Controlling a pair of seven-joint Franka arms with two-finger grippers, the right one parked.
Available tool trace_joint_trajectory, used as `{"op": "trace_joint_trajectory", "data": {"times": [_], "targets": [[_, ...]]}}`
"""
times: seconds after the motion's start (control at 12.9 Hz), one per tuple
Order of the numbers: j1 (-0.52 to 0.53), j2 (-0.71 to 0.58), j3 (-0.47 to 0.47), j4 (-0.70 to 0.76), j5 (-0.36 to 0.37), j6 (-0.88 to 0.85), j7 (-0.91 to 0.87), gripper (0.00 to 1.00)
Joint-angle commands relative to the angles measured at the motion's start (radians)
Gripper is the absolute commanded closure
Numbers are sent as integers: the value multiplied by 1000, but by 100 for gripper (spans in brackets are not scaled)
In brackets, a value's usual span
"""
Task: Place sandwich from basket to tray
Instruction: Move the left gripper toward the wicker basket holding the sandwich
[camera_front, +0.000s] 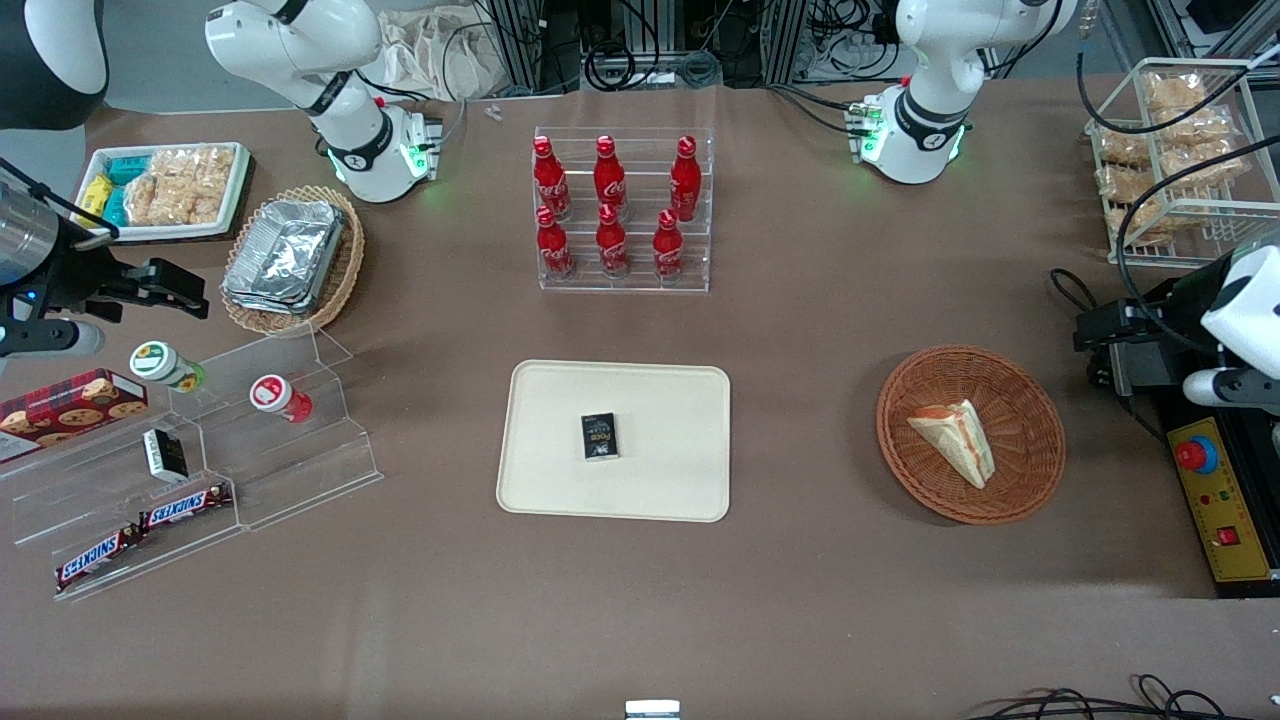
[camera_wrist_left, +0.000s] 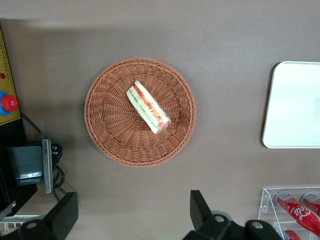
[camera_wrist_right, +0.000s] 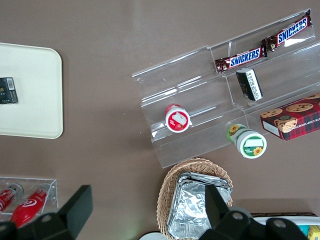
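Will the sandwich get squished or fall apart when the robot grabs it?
Probably a bit. The sandwich looks like soft white bread with layered filling, so a hard squeeze could dent it. It lies on edge in the basket, so it may tip when nudged. The pincer hangs open above it, and a gentle grip across the bread faces seems safest.
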Motion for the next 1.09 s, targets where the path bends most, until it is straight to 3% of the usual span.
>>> {"op": "trace_joint_trajectory", "data": {"times": [0.0, 0.31, 0.62, 1.01], "targets": [[3, 19, -12, 34, 4, -33, 23, 1], [6, 42, -12, 5, 1, -21, 18, 1], [25, 22, -6, -253, 1, 254, 8, 1], [23, 37, -9, -439, -2, 451, -81, 1]]}}
